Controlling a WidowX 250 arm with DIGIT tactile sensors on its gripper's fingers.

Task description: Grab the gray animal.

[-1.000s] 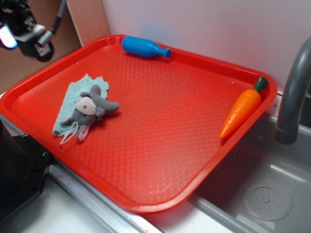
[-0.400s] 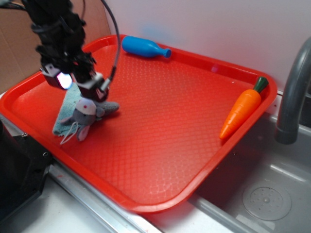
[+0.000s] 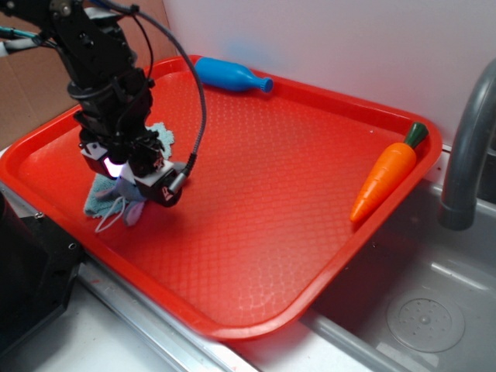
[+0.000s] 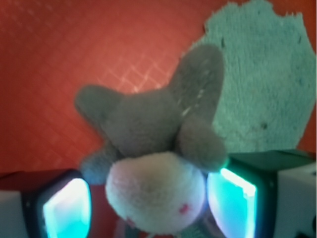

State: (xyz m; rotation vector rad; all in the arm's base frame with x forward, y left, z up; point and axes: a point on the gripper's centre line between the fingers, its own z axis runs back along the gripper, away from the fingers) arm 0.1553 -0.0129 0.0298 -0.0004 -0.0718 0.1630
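Observation:
The gray animal [image 4: 153, 134], a small plush toy with a pale face and floppy ears, lies on the red tray [image 3: 279, 201], partly on a light blue-green rag [image 4: 262, 84]. In the exterior view my gripper [image 3: 136, 177] is down over it, and only an ear, part of the gray body and the white string [image 3: 116, 215] show beneath. In the wrist view my gripper [image 4: 148, 208] is open, and its two glowing pads [image 4: 67, 210] stand on either side of the toy's pale head. The right pad touches the head. A gap remains at the left pad.
A blue bottle [image 3: 229, 75] lies at the tray's far rim. An orange toy carrot [image 3: 387, 178] lies against the right rim. A gray faucet [image 3: 469, 147] and the sink basin [image 3: 426, 310] are to the right. The rag [image 3: 94, 200] shows under the arm.
My gripper has come from the upper left corner down over the toy, and it now straddles the toy's head. The toy, the bottle and the carrot have stayed in place.

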